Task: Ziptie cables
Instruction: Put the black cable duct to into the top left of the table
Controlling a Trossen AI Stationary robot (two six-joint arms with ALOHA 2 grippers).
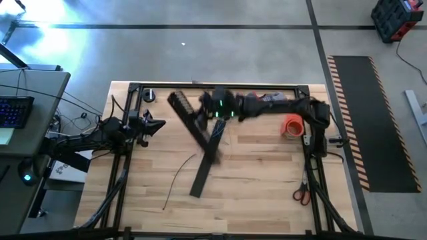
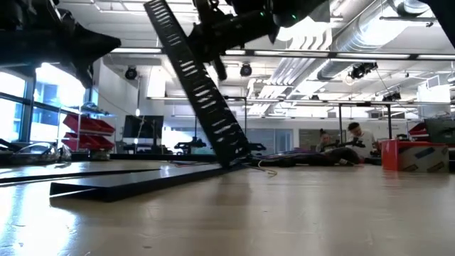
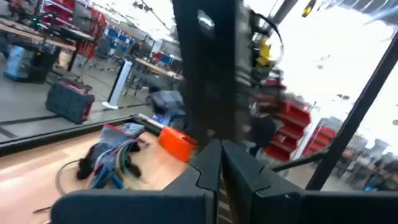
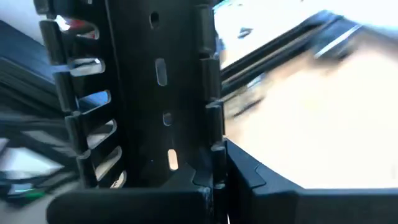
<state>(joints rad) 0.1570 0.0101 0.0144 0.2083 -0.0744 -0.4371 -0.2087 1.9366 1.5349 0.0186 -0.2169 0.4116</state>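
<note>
My right gripper [image 4: 217, 180] reaches over the table's far middle [image 1: 205, 110] and is shut on the long black slotted bar [image 2: 202, 92]. The bar stands tilted, with its lower end [image 2: 238, 160] on the table. A flat black strip [image 1: 208, 160] lies on the wood beside it. The cables [image 3: 109, 165], a loose orange, blue and white bunch, lie at the table's far side near an orange tape roll [image 3: 177, 142]. My left gripper [image 1: 155, 125] waits shut at the table's left, holding nothing. My right gripper pinches one toothed side wall of the slotted bar [image 4: 210, 134] between its two fingers, in the bar's upper half. It comes from the table's right, slanting a little downward. The bar slopes steeply, its upper end [image 2: 155, 8] raised and its lower end on the table.
An orange tape roll [image 1: 291, 125] and scissors [image 1: 301, 194] lie on the table's right side. A thin dark wire [image 1: 179, 175] curves over the near middle, and a small round object [image 1: 150, 95] sits at the far left. A black frame [image 1: 220, 85] rims the table.
</note>
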